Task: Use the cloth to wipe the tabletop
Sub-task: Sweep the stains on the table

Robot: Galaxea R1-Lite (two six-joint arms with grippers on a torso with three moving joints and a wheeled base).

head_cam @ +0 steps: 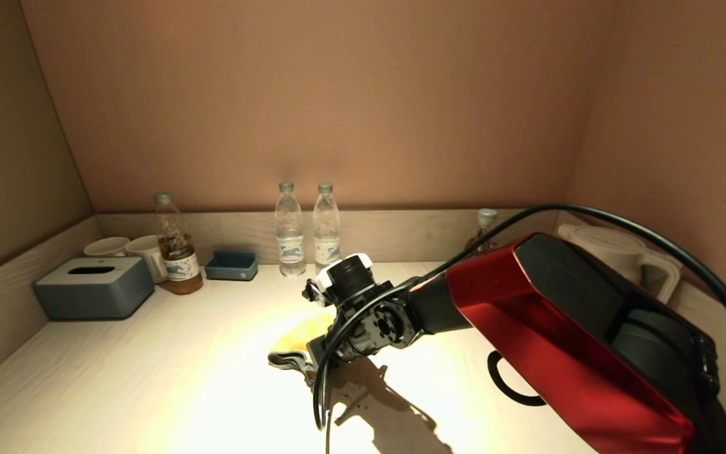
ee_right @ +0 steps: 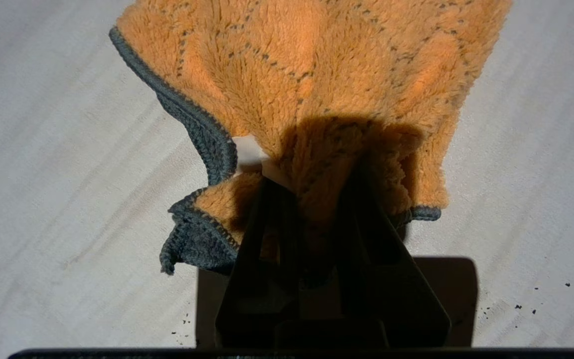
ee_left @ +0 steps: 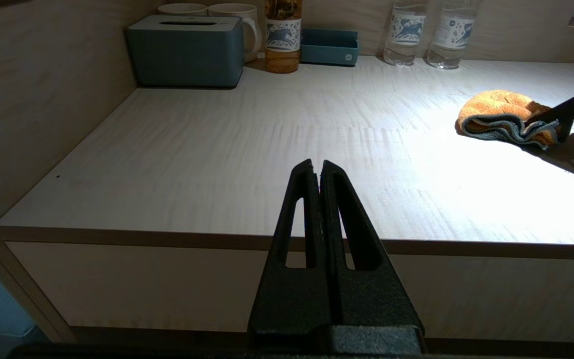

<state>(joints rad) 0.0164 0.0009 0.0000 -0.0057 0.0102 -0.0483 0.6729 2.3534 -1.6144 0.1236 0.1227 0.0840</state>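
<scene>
The right gripper (ee_right: 312,174) is down on the tabletop (head_cam: 149,378) near the middle of the counter, its fingers pinched narrow on a bunched fold of the cloth (ee_right: 312,75). The rest of the cloth fans out flat on the wood ahead of the fingers, its grey edging curling at one side beside a bit of white label (ee_right: 247,149). From the head view most of this is hidden: the red forearm and black wrist cover the gripper, and only a yellow corner of the cloth peeks out on the left of the wrist. A few dark specks (ee_right: 526,304) lie on the wood close to the gripper.

The left gripper (ee_left: 318,167) hangs off the front edge of the counter, well apart from the cloth, fingers pressed together on nothing.

Along the back wall stand a tissue box (head_cam: 93,287), two mugs (head_cam: 128,247), a bottle of brown drink (head_cam: 177,252), a small blue tray (head_cam: 232,265) and two water bottles (head_cam: 307,230). A white kettle (head_cam: 628,255) and another bottle (head_cam: 484,227) are partly blocked by the arm and its cable.
</scene>
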